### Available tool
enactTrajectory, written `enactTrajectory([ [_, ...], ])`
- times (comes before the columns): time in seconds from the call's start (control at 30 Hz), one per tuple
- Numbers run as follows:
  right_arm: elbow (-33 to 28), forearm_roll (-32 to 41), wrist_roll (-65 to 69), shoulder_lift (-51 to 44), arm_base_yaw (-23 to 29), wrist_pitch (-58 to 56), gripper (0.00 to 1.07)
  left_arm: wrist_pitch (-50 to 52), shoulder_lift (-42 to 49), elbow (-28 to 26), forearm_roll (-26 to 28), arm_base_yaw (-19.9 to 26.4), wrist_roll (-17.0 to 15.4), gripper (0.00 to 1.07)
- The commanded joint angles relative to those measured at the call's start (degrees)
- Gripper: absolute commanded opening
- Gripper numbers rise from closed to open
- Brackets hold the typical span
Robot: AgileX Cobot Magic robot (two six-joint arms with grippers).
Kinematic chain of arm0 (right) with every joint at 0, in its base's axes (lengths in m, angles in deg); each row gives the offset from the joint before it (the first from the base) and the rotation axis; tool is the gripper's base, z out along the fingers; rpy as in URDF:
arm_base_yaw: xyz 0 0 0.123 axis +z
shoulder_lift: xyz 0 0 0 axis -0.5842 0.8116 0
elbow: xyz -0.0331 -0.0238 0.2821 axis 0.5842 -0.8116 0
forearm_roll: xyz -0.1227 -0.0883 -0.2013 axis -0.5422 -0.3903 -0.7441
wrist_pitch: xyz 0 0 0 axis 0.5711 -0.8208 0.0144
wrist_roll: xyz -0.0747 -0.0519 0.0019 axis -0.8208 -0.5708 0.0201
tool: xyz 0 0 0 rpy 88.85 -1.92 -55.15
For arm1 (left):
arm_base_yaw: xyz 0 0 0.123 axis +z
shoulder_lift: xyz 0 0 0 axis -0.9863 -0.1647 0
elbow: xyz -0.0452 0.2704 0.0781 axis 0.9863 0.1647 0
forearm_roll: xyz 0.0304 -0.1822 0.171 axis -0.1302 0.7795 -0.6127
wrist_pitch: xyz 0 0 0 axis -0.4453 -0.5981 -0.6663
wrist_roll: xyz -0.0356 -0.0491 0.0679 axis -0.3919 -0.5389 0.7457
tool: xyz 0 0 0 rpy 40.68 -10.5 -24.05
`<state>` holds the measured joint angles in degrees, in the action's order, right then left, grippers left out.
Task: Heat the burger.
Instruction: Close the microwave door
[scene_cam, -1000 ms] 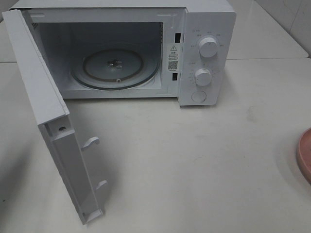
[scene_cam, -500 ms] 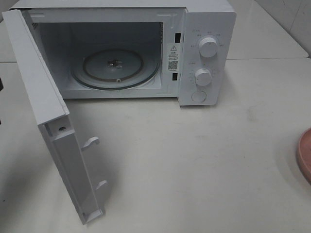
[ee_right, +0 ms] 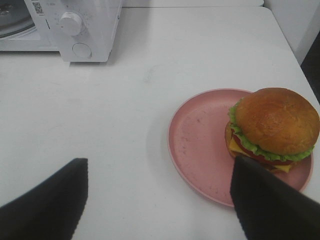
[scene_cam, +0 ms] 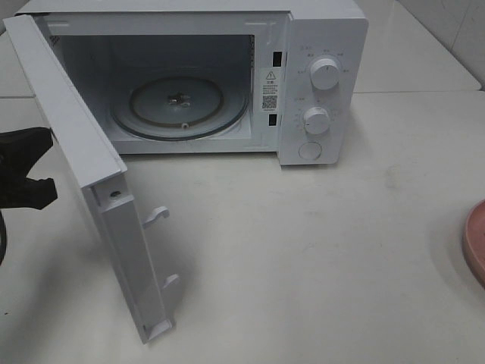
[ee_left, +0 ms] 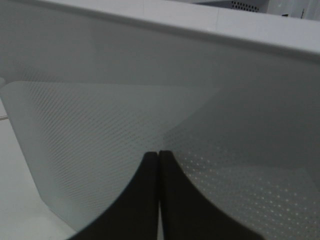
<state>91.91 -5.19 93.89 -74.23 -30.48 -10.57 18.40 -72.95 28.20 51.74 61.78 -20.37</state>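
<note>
With the door [scene_cam: 91, 182] swung wide and the turntable [scene_cam: 180, 106] bare, the oven [scene_cam: 322, 45] is ready to load. Left tool [ee_left: 158, 157], pinched shut and empty, sits just behind the door's outer face. Right tool [ee_right: 159, 200], spread wide and empty, hovers near the burger [ee_right: 274, 129], which sits on the pink dish [ee_right: 200, 145] on a plain white table [scene_cam: 318, 250].

White table [scene_cam: 318, 250] with microwave [scene_cam: 318, 45], pink dish [ee_right: 200, 145].

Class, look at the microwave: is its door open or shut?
Open. The microwave door swings out to the left, exposing the empty glass turntable inside.
</note>
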Motion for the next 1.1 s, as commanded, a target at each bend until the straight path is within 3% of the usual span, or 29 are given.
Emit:
enactTrajectory([
  [0.03, 0.06, 0.17, -0.69, -1.60, -0.52, 0.29, 0.75, 1.09, -0.92, -2.01, 6.82, -3.72, 3.15, 0.00],
  [0.17, 0.06, 0.17, -0.69, -1.60, -0.52, 0.29, 0.75, 0.97, -2.41, -3.95, 11.80, -6.93, 5.10, 0.00],
  [0.4, 0.06, 0.17, -0.69, -1.60, -0.52, 0.29, 0.75, 0.92, -8.82, -11.06, 24.18, -14.44, 11.57, 0.00],
  [0.6, 0.06, 0.17, -0.69, -1.60, -0.52, 0.29, 0.75, 0.80, -11.86, -14.90, 29.45, -17.36, 13.52, 0.00],
  [0.67, 0.06, 0.17, -0.69, -1.60, -0.52, 0.29, 0.75, 0.80, -15.07, -19.19, 34.15, -19.65, 16.62, 0.00],
  [0.77, 0.06, 0.17, -0.69, -1.60, -0.52, 0.29, 0.75, 0.80, -15.93, -20.34, 35.58, -20.23, 17.70, 0.00],
  [0.83, 0.06, 0.17, -0.69, -1.60, -0.52, 0.29, 0.75, -0.86, -18.33, -25.15, 40.57, -22.00, 21.20, 0.00],
  [0.93, 0.06, 0.17, -0.69, -1.60, -0.52, 0.29, 0.75, -1.15, -18.96, -26.36, 41.83, -22.40, 22.12, 0.00],
  [1.1, 0.06, 0.17, -0.69, -1.60, -0.52, 0.29, 0.75, -3.95, -23.03, -34.03, 47.73, -22.63, 27.33, 0.00],
])
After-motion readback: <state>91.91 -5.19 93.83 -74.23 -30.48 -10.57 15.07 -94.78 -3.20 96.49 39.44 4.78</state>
